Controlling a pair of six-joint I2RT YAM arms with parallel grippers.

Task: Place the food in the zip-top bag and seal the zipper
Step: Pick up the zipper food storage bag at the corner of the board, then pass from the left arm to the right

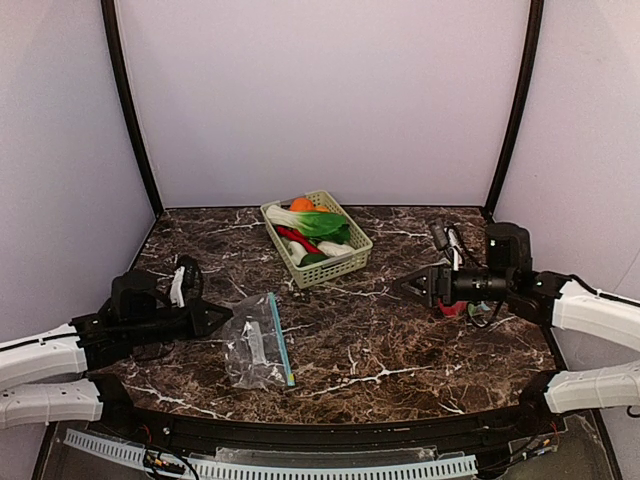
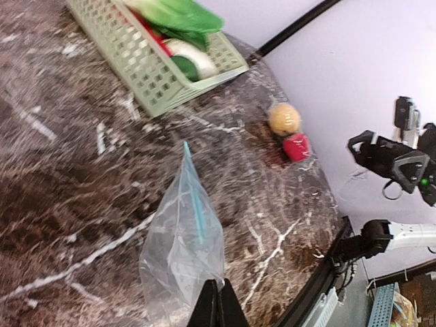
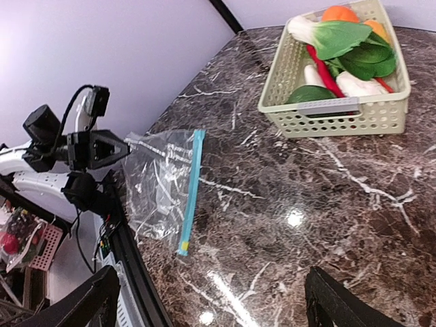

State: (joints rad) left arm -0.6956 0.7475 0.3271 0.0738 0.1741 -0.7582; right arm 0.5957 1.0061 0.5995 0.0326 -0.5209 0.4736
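Note:
The clear zip-top bag (image 1: 252, 345) with its blue zipper strip (image 1: 281, 340) lies on the marble table (image 1: 400, 350), left of centre. My left gripper (image 1: 226, 318) is shut, its black fingertips (image 2: 218, 306) pinching the bag's (image 2: 180, 245) far left corner, which stands up a little. My right gripper (image 1: 407, 285) hovers open over the table's right side, with nothing between its fingers (image 3: 337, 303). Leafy greens (image 1: 320, 222), an orange (image 1: 301, 204), a red chilli (image 1: 296, 239) and a white radish (image 1: 335, 249) fill the pale green basket (image 1: 350, 262). A peach (image 2: 283, 119) and a red apple (image 2: 297, 147) sit on the table under the right arm.
The basket stands at the back centre, near the rear wall. Black frame posts (image 1: 128, 100) rise at both back corners. A black rail (image 1: 330, 430) runs along the table's near edge. Cables (image 1: 450, 238) hang by the right arm.

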